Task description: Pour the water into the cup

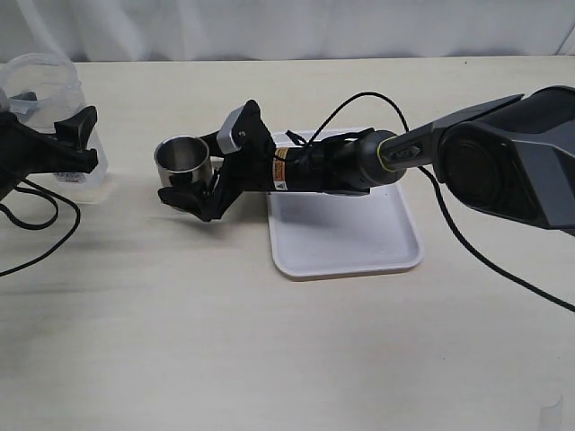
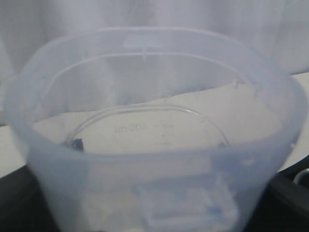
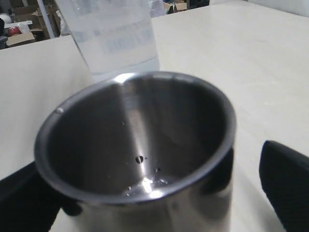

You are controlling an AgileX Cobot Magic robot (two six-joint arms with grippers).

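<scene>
The steel cup (image 1: 183, 160) stands upright on the table, left of the tray. My right gripper (image 1: 199, 168) is open and straddles it, one finger on each side. In the right wrist view the cup (image 3: 137, 145) fills the frame, with a few droplets at its bottom, and one black finger (image 3: 285, 186) stands clear of its wall. The clear container (image 1: 47, 94) is at the far left, and my left gripper (image 1: 79, 139) is shut on it. Water (image 3: 123, 58) shows faintly in the container behind the cup. The container (image 2: 154, 159) fills the left wrist view and hides the fingertips.
A white tray (image 1: 346, 235) lies under the right arm's forearm. A black cable (image 1: 36, 224) loops on the table by the left arm. A white curtain runs behind the table's far edge.
</scene>
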